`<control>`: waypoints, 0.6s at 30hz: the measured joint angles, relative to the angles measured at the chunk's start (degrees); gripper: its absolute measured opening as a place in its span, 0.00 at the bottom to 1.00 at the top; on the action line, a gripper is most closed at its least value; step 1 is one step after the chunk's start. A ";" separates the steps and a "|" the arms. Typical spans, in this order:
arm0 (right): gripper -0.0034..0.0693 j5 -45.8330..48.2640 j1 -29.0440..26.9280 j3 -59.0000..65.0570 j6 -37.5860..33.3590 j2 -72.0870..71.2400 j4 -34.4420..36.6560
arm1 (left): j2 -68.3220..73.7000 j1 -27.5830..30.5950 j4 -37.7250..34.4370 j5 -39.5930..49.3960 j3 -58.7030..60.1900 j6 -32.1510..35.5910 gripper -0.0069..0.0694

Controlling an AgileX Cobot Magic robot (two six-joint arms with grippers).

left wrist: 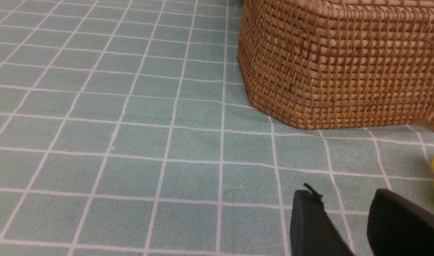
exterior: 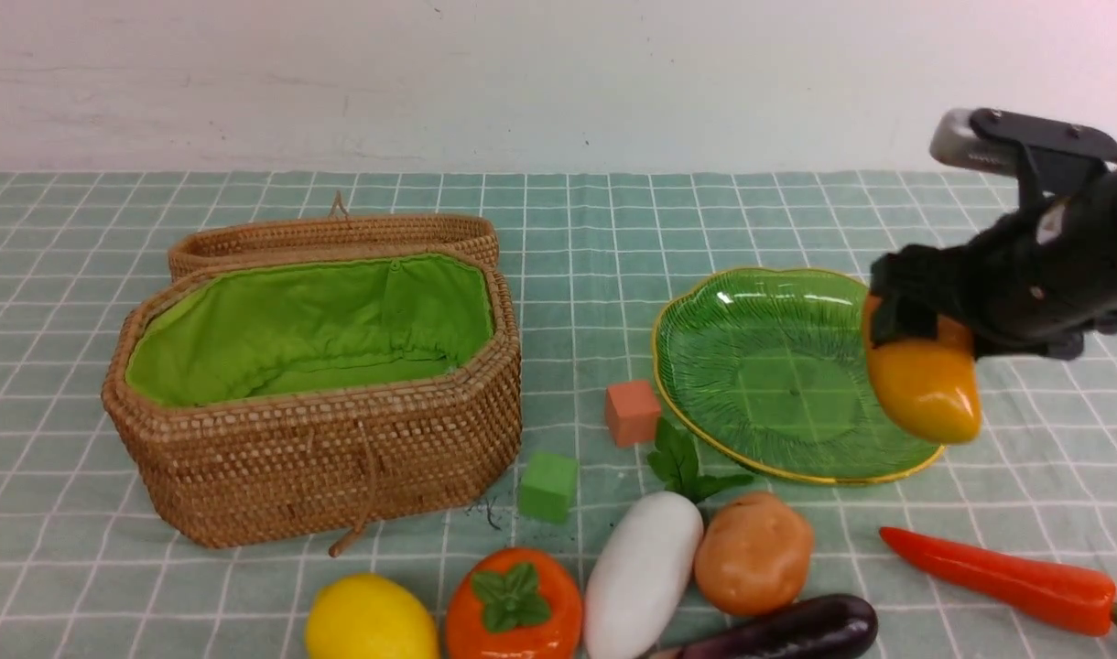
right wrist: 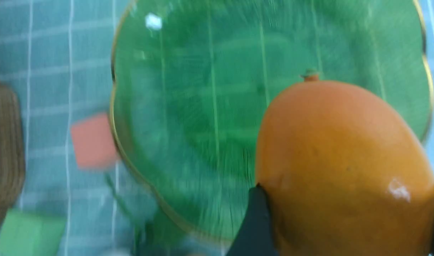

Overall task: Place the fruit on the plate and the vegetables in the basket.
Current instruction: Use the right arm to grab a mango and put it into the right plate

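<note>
The lemon point(exterior: 371, 620) lies at the table's point(exterior: 64, 275) near edge; my right gripper point(exterior: 929, 334) grips the mango point(exterior: 925, 394) over the plate point(exterior: 751, 357); my left gripper point(left wrist: 345, 217) is parted, empty.

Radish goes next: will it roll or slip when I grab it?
The white radish looks glossy and rounded, so it may slip and roll if nudged sideways. Its green leaves look thin, probably floppy. It seems to touch the potato, which might shift.

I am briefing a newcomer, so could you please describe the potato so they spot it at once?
Find the green plate; toy produce lies on the cloth on the robot's side of it. The potato sits just right of the white radish, the only round, brown piece there.
</note>
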 joint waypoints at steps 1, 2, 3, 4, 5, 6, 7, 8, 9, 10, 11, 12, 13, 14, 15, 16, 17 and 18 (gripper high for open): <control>0.82 -0.10 -0.19 -0.47 -0.07 0.50 0.00 | 0.00 0.00 0.00 0.00 0.00 0.00 0.40; 0.82 -1.10 -1.21 -4.69 -0.51 4.85 0.00 | 0.00 0.00 0.00 0.00 0.00 0.00 0.40; 0.82 -1.56 -1.79 -6.45 -0.51 7.15 0.00 | 0.00 0.00 0.00 0.00 0.00 0.00 0.40; 0.82 -1.84 -2.26 -7.65 -0.52 9.35 0.00 | 0.00 0.00 0.00 0.00 0.00 0.00 0.40; 0.82 -1.92 -2.70 -8.67 -0.52 10.62 0.00 | 0.00 0.00 0.00 0.00 0.00 0.00 0.40; 0.82 -2.10 -2.97 -9.33 -0.52 12.21 0.00 | 0.00 0.00 0.00 0.00 0.00 0.00 0.40; 0.82 -2.31 -3.44 -10.42 -0.58 14.48 -0.05 | 0.00 0.00 0.00 0.00 0.00 0.00 0.40; 0.82 -2.44 -3.81 -11.24 -0.64 16.58 -0.12 | 0.00 0.00 0.00 0.00 0.00 0.00 0.40; 0.82 -2.57 -3.98 -11.70 -0.64 17.84 -0.12 | 0.00 0.00 0.00 0.00 0.00 0.00 0.40; 0.82 -2.57 -3.98 -11.70 -0.64 18.14 -0.12 | 0.00 0.00 0.00 0.00 0.00 0.00 0.40; 0.82 -2.54 -4.11 -12.05 -0.64 20.18 -0.12 | 0.00 0.00 0.00 0.00 0.00 0.00 0.40; 0.82 -2.25 -4.16 -12.16 -0.69 21.25 -0.04 | 0.00 0.00 0.00 0.00 0.00 0.00 0.40; 0.82 -2.17 -4.16 -12.16 -0.69 21.39 -0.04 | 0.00 0.00 0.00 0.00 0.00 0.00 0.40; 0.82 -1.56 -4.21 -12.23 -0.69 21.92 -0.04 | 0.00 0.00 0.00 0.00 0.00 0.00 0.40; 0.82 -1.32 -4.22 -12.29 -0.75 21.97 -0.04 | 0.00 0.00 0.00 0.00 0.00 0.00 0.40; 0.82 -0.93 -4.26 -12.34 -0.88 21.89 -0.04 | 0.00 0.00 0.00 0.00 0.00 0.00 0.40; 0.82 -0.56 -4.34 -12.34 -0.93 21.68 -0.04 | 0.00 0.00 0.00 0.00 0.00 0.00 0.40; 0.83 -0.03 -4.34 -12.34 -1.15 21.31 -0.04 | 0.00 0.00 0.00 0.00 0.00 0.00 0.40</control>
